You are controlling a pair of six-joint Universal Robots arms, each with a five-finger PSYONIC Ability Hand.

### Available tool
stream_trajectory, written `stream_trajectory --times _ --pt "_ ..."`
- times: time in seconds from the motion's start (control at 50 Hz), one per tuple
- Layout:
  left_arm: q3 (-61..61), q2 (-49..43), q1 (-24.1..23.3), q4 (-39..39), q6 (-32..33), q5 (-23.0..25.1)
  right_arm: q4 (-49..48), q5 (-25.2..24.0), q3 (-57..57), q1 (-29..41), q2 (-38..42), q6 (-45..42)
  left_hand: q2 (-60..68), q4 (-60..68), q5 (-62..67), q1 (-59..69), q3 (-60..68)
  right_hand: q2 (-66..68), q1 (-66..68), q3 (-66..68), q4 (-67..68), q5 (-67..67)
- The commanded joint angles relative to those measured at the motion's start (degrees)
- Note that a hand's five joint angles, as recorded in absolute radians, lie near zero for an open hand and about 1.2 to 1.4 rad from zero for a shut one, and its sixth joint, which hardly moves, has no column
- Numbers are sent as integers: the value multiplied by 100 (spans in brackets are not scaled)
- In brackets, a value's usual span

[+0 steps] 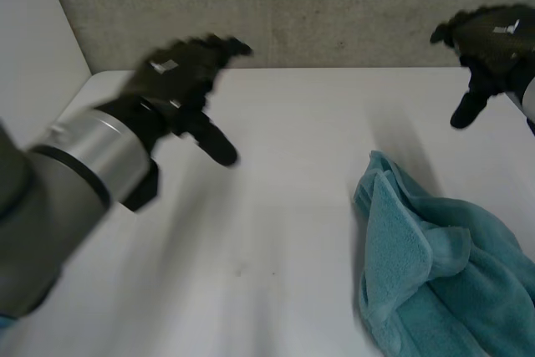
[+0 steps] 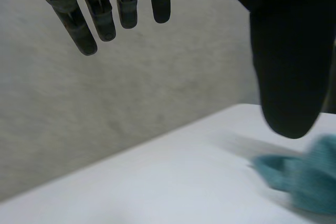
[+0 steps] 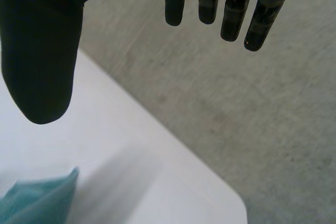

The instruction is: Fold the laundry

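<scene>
Both the left hand (image 1: 180,81) and the right hand (image 1: 493,39) hang with fingers straight and spread, holding nothing, fingertips well apart from the crumpled towel (image 1: 435,265) on the table (image 1: 276,206), so a grab could catch a bunched fold instead of a corner.

The towel (image 1: 435,273) at the lower right of the head view is teal terry cloth, soft and nubbly, with a flatter woven hem. The table (image 1: 276,232) is white, smooth and matt. The wall (image 1: 334,6) across the top is grey, rough and speckled like concrete. The left arm (image 1: 92,152), at mid left, has a satin, silvery metal finish. The left hand (image 1: 180,81), blurred, seems matt black, perhaps plastic.
</scene>
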Motion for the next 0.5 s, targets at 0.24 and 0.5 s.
stream_trajectory --times 0.24,0.5 --pt "716 -2377 -1547 1206 -560 22 328 -315 1492 -968 581 -1089 505 493 406 535 430 -274 -197 -230 -337 -369" --pt "813 -3159 -1934 1612 625 40 293 -983 1606 -1223 1231 -1001 1599 1587 1500 1629 1524 2274 2351 2319 2211 2179"
